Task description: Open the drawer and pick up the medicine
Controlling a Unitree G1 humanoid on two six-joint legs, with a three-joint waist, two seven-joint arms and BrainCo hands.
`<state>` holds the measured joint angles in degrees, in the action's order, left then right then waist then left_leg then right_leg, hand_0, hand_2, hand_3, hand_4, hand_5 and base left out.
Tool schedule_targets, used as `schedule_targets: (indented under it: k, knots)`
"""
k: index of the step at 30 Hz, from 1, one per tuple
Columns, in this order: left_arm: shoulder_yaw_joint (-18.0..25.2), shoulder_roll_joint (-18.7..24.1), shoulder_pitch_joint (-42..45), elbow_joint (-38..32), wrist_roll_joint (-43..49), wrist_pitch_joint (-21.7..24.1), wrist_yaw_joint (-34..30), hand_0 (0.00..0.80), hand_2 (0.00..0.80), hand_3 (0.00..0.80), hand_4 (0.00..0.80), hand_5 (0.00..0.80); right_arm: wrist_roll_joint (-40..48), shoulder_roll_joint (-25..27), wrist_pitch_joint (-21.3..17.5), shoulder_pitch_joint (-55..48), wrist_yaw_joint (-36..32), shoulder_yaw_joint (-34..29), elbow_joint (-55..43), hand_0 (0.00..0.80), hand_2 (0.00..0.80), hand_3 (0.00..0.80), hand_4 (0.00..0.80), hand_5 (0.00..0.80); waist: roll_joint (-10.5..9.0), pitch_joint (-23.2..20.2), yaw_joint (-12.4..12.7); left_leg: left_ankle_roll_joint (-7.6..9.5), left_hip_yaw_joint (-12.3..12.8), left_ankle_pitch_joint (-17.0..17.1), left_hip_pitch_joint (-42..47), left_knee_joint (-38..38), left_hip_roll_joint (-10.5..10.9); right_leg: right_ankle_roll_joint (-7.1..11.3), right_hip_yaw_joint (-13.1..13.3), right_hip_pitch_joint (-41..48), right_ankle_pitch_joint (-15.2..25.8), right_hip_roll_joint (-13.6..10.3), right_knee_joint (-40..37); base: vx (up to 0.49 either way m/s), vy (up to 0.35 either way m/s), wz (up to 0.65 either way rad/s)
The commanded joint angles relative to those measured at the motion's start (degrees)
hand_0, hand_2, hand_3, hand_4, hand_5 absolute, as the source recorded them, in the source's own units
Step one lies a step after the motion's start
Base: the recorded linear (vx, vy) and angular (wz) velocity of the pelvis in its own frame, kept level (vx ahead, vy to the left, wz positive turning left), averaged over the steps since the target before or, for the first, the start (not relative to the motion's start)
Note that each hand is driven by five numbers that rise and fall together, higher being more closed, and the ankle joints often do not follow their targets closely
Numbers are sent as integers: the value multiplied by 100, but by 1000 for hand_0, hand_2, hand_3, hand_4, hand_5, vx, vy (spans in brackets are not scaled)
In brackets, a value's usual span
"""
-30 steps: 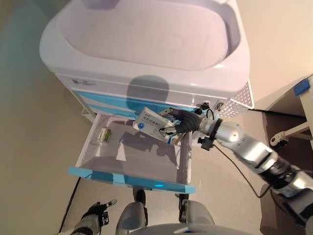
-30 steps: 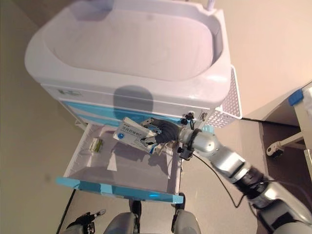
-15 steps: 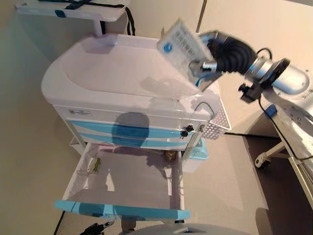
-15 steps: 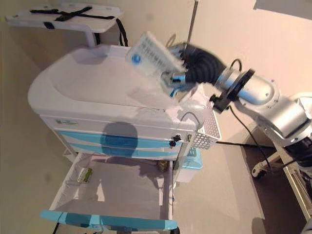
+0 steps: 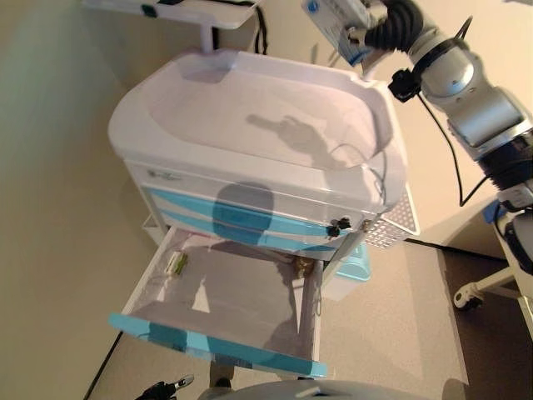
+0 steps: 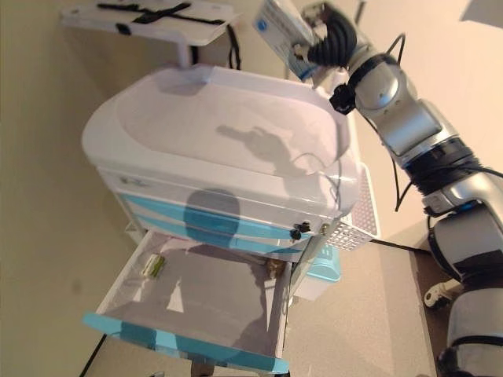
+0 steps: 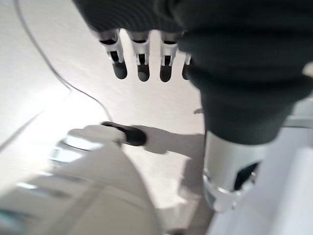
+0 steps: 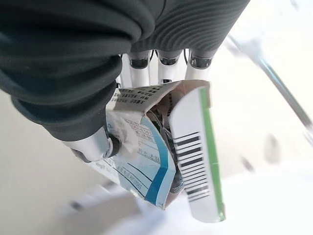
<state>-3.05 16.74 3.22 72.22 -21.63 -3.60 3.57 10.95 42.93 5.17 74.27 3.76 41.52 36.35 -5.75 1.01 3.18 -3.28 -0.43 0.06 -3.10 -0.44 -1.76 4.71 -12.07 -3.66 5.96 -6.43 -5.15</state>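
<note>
My right hand (image 5: 390, 25) is raised high over the back right corner of the white cart, shut on a white and blue medicine box (image 6: 281, 22). The right wrist view shows the box (image 8: 161, 147) crumpled between thumb and fingers, with a barcode flap hanging open. The cart's bottom drawer (image 5: 218, 348), blue-fronted, stands pulled out below. A small green item (image 5: 176, 263) lies in the drawer's far left corner. My left hand (image 5: 163, 388) hangs low by the view's bottom edge, and its fingers (image 7: 142, 68) are straight over the floor.
The cart has a deep white top tray (image 5: 150, 125) and two shut blue drawers (image 5: 250, 221). A white mesh basket (image 5: 393, 227) hangs on its right side above a light blue bin (image 5: 348, 265). A wheeled white frame (image 5: 487, 283) stands at the right.
My right hand has lifted the medicine box out of the drawer, up past the cart's top and toward its back. The view has tilted up too. The drawer stays open.
</note>
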Motion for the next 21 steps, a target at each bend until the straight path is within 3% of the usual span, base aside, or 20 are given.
schedule_targets:
  k: [1, 9, 21]
  knots:
    - [-128, 284, -176, 140, -226, 25, 114, 0, 0, 0, 0, 0, -357, 61, 9, 553, 206, 49, 468, 800, 800, 800, 800, 800, -102, 294, 243, 28, 10, 147, -291, 32, 184, 287, -76, 107, -557, -85, 570, -39, -11, 33]
    - [-292, 335, -273, 129, -236, 61, 142, 0, 0, 0, 0, 0, -939, -210, 84, 291, 326, -152, 1786, 800, 800, 800, 800, 800, 24, 659, 452, 1, -419, 292, -709, 93, 287, 227, -419, -93, -596, -100, 633, -38, -17, 27]
    - [-600, 154, -491, -36, -302, 138, 136, 0, 0, 0, 0, 0, -1299, -342, 52, 89, 386, -151, 2608, 800, 800, 800, 800, 800, 191, 903, 504, -27, -612, 384, -928, 93, 337, 207, -572, -266, -613, -134, 659, -14, -10, 13]
